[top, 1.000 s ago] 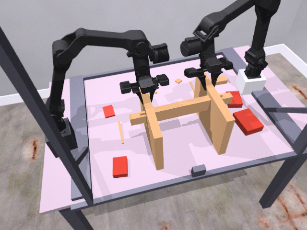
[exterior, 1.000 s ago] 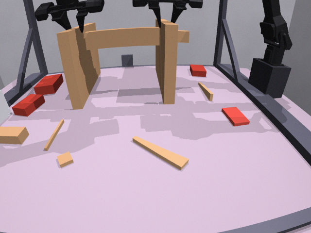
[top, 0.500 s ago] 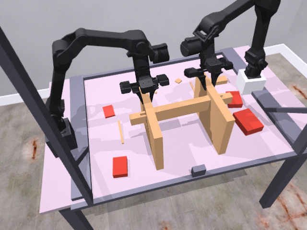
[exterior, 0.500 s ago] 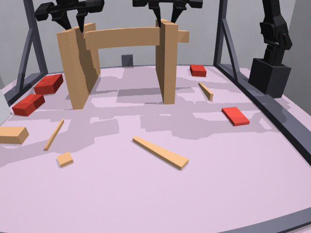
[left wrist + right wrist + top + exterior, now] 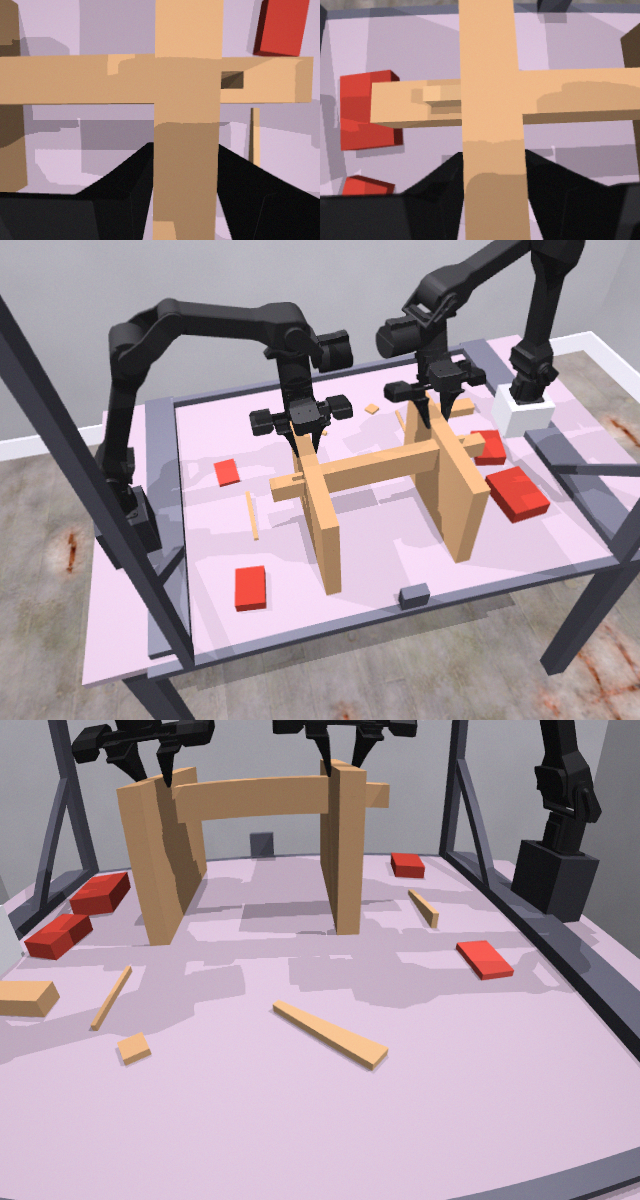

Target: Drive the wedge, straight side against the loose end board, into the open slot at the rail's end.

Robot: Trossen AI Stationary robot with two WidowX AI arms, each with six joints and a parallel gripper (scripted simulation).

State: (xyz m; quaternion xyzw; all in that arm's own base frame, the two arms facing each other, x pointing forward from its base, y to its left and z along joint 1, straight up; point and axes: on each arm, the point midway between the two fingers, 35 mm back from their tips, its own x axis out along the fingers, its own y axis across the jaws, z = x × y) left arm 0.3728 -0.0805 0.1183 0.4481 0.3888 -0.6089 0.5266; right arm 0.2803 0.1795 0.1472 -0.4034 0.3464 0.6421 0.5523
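A wooden rail passes through two upright end boards. My left gripper is shut on the top edge of the loose end board; no wedge is between its fingers. In the left wrist view the fingers flank that board, and the rail's slot beside it is open and empty. My right gripper is shut on the top of the other end board. In the right wrist view a wedge sits in that end's slot. A long loose wedge lies flat on the table.
Thin wooden strips, a small wooden square and a wooden block lie on the table. Red blocks lie around the frame. Dark frame posts stand at the table's edges.
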